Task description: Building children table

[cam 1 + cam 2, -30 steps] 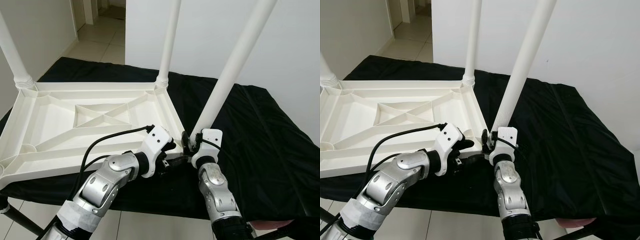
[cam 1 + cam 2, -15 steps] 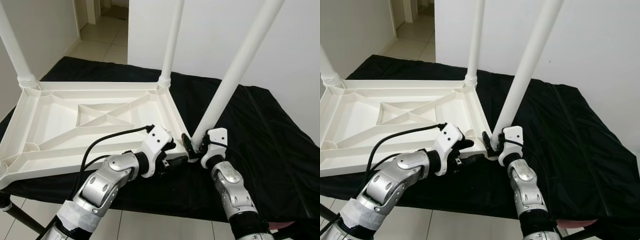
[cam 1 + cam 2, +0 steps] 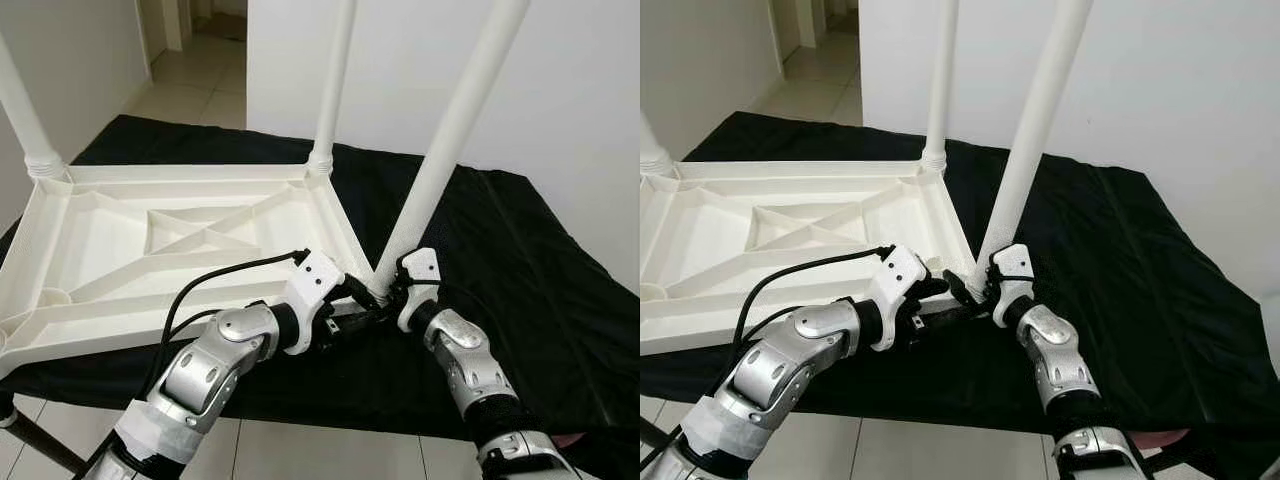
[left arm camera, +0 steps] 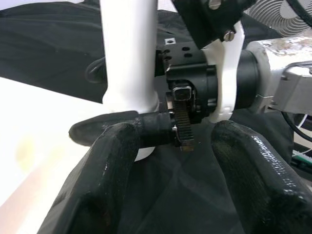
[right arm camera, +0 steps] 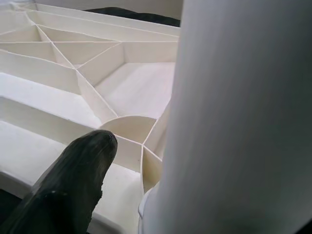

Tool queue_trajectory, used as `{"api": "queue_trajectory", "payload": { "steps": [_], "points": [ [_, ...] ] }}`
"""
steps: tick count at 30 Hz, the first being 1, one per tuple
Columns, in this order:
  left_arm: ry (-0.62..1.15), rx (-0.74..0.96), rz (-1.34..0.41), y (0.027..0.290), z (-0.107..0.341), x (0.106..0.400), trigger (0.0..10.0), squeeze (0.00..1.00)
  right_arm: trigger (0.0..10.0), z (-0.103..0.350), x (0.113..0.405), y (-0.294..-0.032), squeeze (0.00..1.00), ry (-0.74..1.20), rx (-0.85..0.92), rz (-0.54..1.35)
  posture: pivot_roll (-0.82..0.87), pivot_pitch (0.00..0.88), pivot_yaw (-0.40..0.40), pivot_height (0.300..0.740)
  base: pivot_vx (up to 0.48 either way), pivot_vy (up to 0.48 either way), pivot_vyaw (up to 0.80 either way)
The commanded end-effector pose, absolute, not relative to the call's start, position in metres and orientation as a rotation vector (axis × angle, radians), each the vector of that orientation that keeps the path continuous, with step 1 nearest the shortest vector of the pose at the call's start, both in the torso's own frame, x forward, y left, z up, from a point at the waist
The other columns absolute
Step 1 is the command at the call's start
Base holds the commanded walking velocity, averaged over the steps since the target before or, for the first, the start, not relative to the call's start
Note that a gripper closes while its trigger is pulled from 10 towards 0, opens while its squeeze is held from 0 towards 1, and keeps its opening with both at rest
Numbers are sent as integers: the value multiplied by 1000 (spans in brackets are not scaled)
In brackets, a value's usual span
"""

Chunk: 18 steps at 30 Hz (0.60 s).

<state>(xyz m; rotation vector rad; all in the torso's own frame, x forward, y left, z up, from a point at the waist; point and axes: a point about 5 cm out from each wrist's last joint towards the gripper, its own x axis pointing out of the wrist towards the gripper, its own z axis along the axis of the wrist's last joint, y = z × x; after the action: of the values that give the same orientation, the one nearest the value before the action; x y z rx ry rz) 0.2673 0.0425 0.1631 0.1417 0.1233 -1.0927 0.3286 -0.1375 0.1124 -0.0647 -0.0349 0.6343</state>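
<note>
We see the table top [image 3: 180, 240] lying upside down on the cloth [image 3: 500, 260], left of centre. Two legs [image 3: 335, 80] stand at its far corners. A third leg [image 3: 450, 130] leans at its near right corner.

The near right corner of the tabletop [image 3: 200, 235] is crowded: the tilted leg [image 3: 440, 160] meets it there, with the right gripper [image 3: 372, 297] open round the leg's foot and the left gripper [image 3: 345, 322], fingers apart, just beside it. Two upright legs [image 3: 333, 85] block the far corners. Between them the ribbed underside lies open from above. The black cloth [image 3: 520, 270] to the right is free room.
</note>
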Motion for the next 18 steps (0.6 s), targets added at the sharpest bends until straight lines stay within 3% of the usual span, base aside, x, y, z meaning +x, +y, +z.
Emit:
{"api": "queue_trajectory", "payload": {
  "steps": [1,2,3,4,5,6,15,16,17,18],
  "points": [
    [127,158,-1125,38,162,267,10000,0,5176,105,329,-134,0,2,-91,677,35,0,-125,740,0,0,0],
    [127,158,-1125,38,162,267,10000,0,3804,104,330,-134,0,8,-97,682,36,0,-125,740,0,0,0],
    [127,158,-1125,38,162,267,10000,0,3804,104,330,-134,0,12,-100,684,36,0,-125,740,0,0,0],
    [127,158,-1124,38,162,267,10000,0,941,102,331,-135,0,19,-104,687,37,0,-126,740,0,0,0],
    [127,158,-1123,39,162,267,10000,0,941,101,332,-136,0,24,-107,689,37,0,-126,740,0,0,0],
    [127,159,-1122,39,162,267,10000,0,0,100,332,-136,0,32,-102,685,40,0,-126,740,0,0,0],
    [132,160,-1117,40,162,266,10000,0,0,94,331,-138,0,48,-79,687,40,0,-125,740,0,0,0],
    [133,159,-1118,40,162,266,10000,0,6706,93,331,-138,0,53,-79,676,39,0,-125,740,0,0,0],
    [133,159,-1119,40,162,266,10000,0,6706,92,330,-139,0,57,-79,669,39,0,-125,740,0,0,0],
    [133,158,-1119,40,162,266,10000,0,10000,92,330,-139,0,59,-78,665,39,0,-125,740,0,0,0]
  ]
}}
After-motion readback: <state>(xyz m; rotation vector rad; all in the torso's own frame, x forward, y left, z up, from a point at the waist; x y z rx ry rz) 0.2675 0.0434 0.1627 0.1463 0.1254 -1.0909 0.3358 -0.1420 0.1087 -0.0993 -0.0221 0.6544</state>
